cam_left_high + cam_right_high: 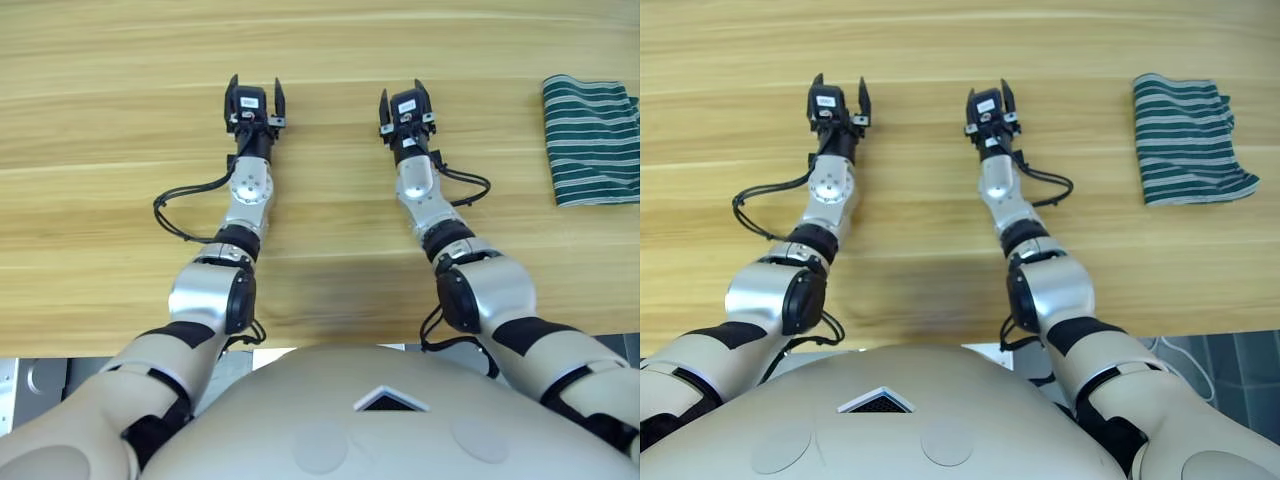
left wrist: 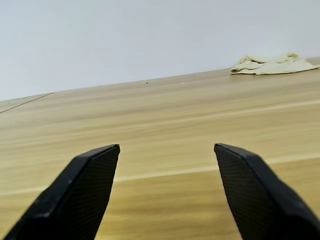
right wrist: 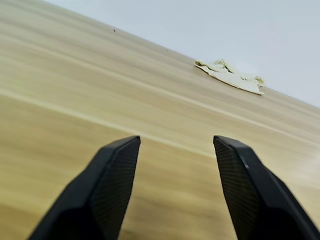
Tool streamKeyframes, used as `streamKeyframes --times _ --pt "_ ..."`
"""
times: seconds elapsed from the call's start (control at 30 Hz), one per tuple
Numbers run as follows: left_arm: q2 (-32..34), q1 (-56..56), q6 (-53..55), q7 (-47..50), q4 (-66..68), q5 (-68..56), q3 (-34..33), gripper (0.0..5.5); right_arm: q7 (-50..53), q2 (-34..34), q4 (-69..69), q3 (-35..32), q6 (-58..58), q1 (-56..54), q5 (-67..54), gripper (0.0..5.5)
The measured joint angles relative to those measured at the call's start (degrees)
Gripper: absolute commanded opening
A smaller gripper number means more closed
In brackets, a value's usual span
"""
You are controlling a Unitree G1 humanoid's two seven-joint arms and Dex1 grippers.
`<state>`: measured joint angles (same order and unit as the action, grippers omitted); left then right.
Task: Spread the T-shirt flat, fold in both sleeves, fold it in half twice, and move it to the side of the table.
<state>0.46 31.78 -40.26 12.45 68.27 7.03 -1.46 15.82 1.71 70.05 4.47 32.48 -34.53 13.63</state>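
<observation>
A green T-shirt [image 1: 1185,139] with thin white stripes lies folded into a small rectangle at the table's right side, also at the right edge of the left eye view [image 1: 592,138]. Both grippers hover over bare wood in the middle of the table, well left of the shirt. My left gripper [image 1: 256,88] is open with nothing between its fingers [image 2: 80,195]. My right gripper [image 1: 404,94] is open too, its fingers [image 3: 107,187] apart over the tabletop.
The wooden table [image 1: 330,200] spreads wide around both arms. A crumpled pale yellow cloth [image 2: 272,64] lies far off on the table near its far edge, also in the right wrist view [image 3: 231,76].
</observation>
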Motion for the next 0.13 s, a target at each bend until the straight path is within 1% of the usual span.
streamKeyframes --times 0.13 --pt "-1.05 -5.62 -8.35 2.80 -3.80 2.75 1.53 3.52 0.50 1.70 -3.59 2.12 8.09 3.59 1.46 2.72"
